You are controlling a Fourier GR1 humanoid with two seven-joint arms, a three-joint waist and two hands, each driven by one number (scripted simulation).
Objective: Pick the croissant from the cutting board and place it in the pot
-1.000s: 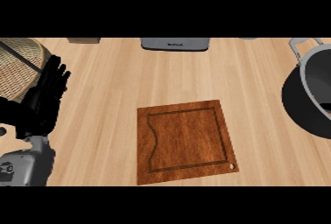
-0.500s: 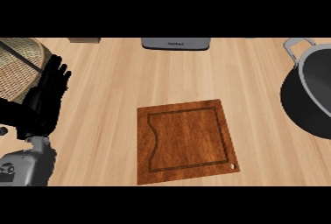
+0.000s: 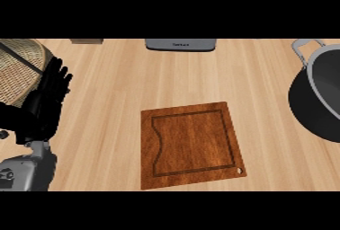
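Note:
A dark wooden cutting board (image 3: 191, 143) lies in the middle of the counter with nothing on it. No croissant shows anywhere. The grey pot (image 3: 320, 92) stands at the right edge, cut off by the frame, with one handle at its top left; what I see of its inside is bare. My left hand (image 3: 45, 101) rests open at the left edge, fingers straight and pointing up, well left of the board. My right hand does not show.
A woven basket (image 3: 19, 67) sits at the far left behind my left hand. A grey appliance (image 3: 181, 44) stands at the back edge, with a small brown box (image 3: 86, 41) to its left.
The view has hardly changed: the board lies where it was, and only the pot sits slightly left of where it was. More of the pot shows now. My left hand has stayed put.

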